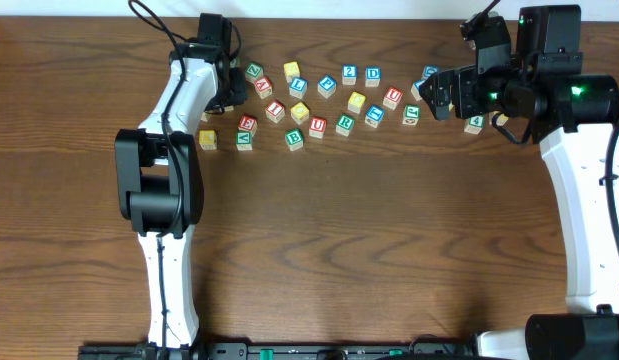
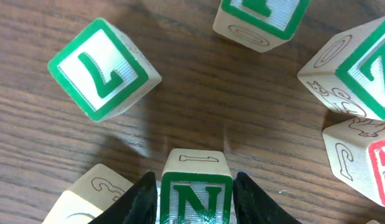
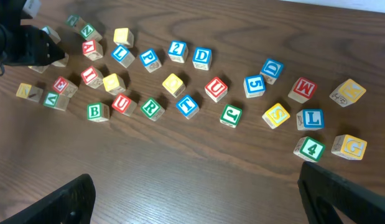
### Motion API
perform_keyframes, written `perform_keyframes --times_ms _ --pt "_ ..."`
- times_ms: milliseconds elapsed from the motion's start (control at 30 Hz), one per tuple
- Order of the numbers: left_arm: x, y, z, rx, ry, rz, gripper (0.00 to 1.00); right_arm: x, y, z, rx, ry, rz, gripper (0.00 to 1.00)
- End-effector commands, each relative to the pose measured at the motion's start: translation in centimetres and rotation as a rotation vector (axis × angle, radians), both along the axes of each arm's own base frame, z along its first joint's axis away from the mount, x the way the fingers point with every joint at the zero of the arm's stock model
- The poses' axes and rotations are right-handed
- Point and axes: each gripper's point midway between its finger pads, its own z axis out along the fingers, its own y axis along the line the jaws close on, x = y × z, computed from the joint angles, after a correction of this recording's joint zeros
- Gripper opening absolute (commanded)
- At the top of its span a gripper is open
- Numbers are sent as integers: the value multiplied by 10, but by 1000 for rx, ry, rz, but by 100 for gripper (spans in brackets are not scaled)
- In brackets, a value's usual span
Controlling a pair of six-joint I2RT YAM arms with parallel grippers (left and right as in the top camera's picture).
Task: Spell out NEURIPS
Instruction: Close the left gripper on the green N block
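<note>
In the left wrist view a wooden cube with a green N sits between my left gripper's black fingers, which are closing on both of its sides. Overhead, that gripper is down in the left end of the cube cluster and hides the N. The right wrist view shows red E, red I, red U, green R, blue P and yellow S scattered on the table. My right gripper hangs open above the table with nothing in it, at the cluster's right end.
Close around the N stand a green 7 cube, a pale cube at lower left, and further cubes at the top and right. Other cubes include 2, D, L and 4.
</note>
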Motion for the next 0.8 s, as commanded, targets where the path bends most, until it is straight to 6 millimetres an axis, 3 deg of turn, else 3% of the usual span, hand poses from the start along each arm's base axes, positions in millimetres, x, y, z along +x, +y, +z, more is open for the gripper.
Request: perform_keyframes --times_ms 0,133,300,500,633,767 --pt "-5 3 -15 32 31 -56 39 1 2 9 3 -25 13 99" --pt "-8 3 -19 43 40 -86 38 1 2 9 3 -25 13 99" --pt "-4 3 -18 44 25 -89 23 1 2 9 3 -25 13 99" --pt "2 2 -10 43 -8 -91 21 1 2 9 3 -25 13 99" --pt "8 2 15 40 -55 -90 21 1 2 9 3 -25 13 99" --pt "7 2 61 36 -119 -88 21 1 2 9 3 -25 13 99"
